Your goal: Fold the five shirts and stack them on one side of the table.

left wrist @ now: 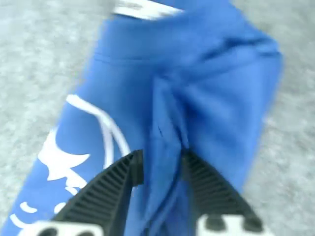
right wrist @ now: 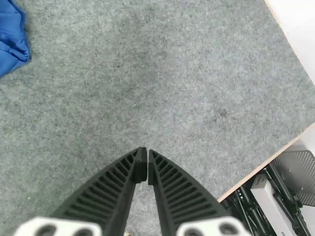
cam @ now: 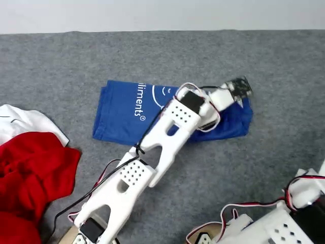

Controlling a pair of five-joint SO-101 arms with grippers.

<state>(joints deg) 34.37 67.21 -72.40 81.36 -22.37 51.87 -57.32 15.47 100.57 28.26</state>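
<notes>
Grey felt mat covers the whole tabletop. A plain white wall runs along its far edge, behind the blue shirt. The blue shirt lies mid-mat, roughly folded, white print up.

The left arm stretches diagonally over the blue shirt and hides its middle in the high view. The red shirt is crumpled in a heap, close to the blue shirt's printed end, toward the near edge. The white shirt is bunched, touching the red one, on the same side of the blue shirt. The right arm sits near the mat's front corner, well apart from the blue shirt's plain end.

The left gripper is at the blue shirt's plain end, fingers open around a raised ridge of blue cloth. The right gripper has its fingers pressed together on nothing, over bare mat, a corner of the blue shirt far off. The wooden table edge is beyond it, with grey equipment below.
</notes>
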